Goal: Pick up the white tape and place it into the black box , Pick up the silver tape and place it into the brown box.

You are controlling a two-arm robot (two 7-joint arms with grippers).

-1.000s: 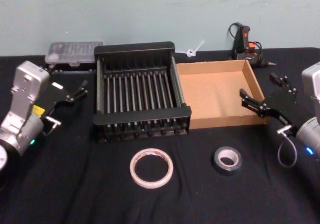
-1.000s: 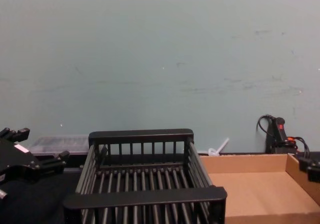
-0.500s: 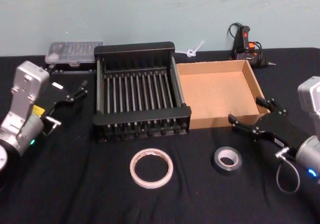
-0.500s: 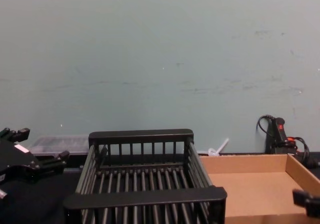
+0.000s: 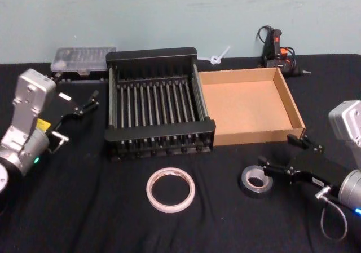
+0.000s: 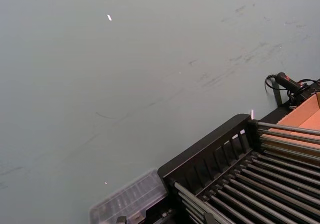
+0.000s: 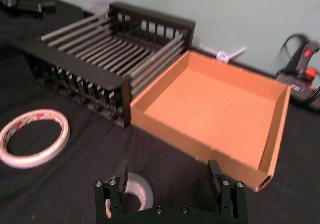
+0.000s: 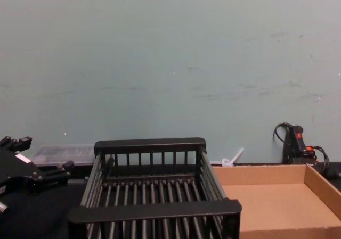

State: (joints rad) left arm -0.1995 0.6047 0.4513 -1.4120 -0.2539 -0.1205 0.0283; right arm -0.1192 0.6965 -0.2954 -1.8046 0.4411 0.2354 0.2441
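Grey silver tape [image 5: 257, 181] lies just beside the right gripper [image 5: 285, 155], under one of its wide-spread fingers.

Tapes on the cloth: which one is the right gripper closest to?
The silver tape, the small thick dark grey roll. The open right gripper is right beside it, while the white tape, the larger thin ring, lies farther left.

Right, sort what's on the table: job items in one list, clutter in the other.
Job:
white tape
silver tape, right gripper open beside it
black box
brown box
left gripper, parked left of the black box

Clutter:
clear plastic case
glue gun
white zip tie
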